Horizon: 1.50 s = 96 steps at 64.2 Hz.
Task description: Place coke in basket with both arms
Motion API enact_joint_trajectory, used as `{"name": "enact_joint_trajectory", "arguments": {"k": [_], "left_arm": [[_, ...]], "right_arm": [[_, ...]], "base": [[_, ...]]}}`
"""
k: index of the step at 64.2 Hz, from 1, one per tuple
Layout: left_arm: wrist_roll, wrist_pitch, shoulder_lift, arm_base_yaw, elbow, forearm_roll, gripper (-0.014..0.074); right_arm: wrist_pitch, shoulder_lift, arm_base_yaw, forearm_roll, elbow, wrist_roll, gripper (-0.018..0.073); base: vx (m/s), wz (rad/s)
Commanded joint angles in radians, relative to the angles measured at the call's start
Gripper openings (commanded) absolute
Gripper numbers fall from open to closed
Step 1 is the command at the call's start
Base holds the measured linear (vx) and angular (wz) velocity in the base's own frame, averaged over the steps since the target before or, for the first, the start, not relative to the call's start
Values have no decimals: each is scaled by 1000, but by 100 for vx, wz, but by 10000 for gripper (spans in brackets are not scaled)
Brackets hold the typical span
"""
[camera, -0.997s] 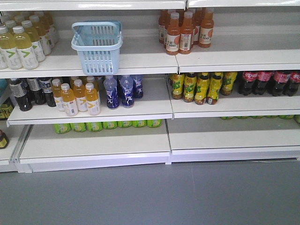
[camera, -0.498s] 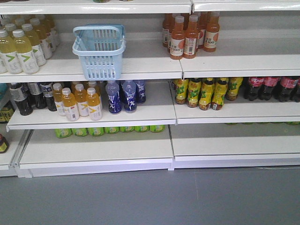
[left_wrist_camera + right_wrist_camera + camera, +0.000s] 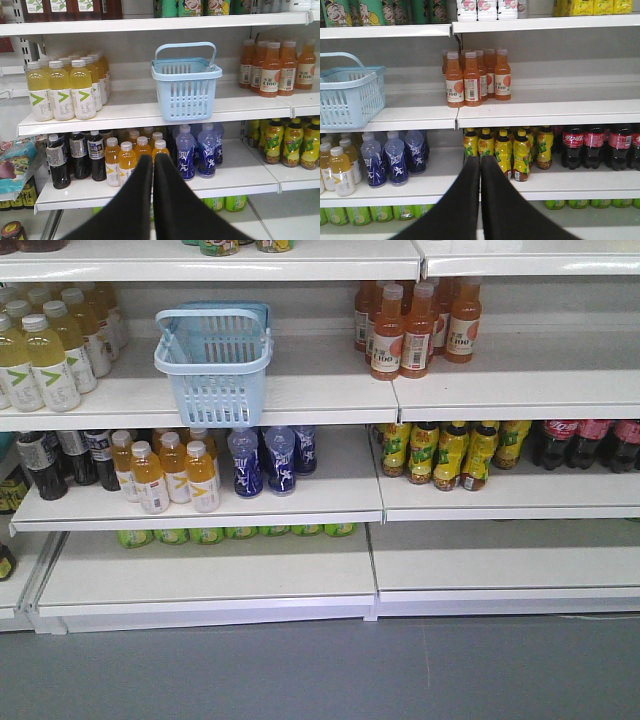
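Pressed together and empty, the left end effector [image 3: 153, 160] shows in its wrist view as two black fingers with the tips touching. They are aimed at the shelving from the near side, just below the basket [image 3: 186, 97]. On my other wrist feed the right end effector [image 3: 480, 161] is likewise squeezed flat with nothing between its fingers, pointing at the yellow-labelled bottles [image 3: 506, 152]. The light blue basket stands upright on the upper shelf [image 3: 320, 390], close to its near edge and left of centre, with its loop handle raised. Pale yellow bottles [image 3: 45, 360] stand to its left and a cluster of orange drink bottles [image 3: 410, 330] well apart to its right. On the shelf below, from left to right, I see dark bottles [image 3: 60, 455], orange-yellow bottles [image 3: 170, 470], blue bottles [image 3: 265, 460] directly under the basket, then the yellow-labelled ones, and dark cola bottles with red labels [image 3: 590, 440] at the far right. Green containers [image 3: 235, 533] peek out beneath that shelf. Grey floor [image 3: 320, 670] fills the near part of the front view.
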Motion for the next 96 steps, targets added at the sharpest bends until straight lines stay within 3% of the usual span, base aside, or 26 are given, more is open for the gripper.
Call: {"name": "enact_joint_trajectory", "arguments": {"k": [1,96], "left_arm": [[1,-76,-18,-4,14,-9,-6],[1,-76,-18,-4,14,-9,-6]], "right_arm": [[-70,-15,-2,-10,15,-4,-9],[-70,-15,-2,-10,15,-4,-9]], "base": [[12,0],[9,1]]}}
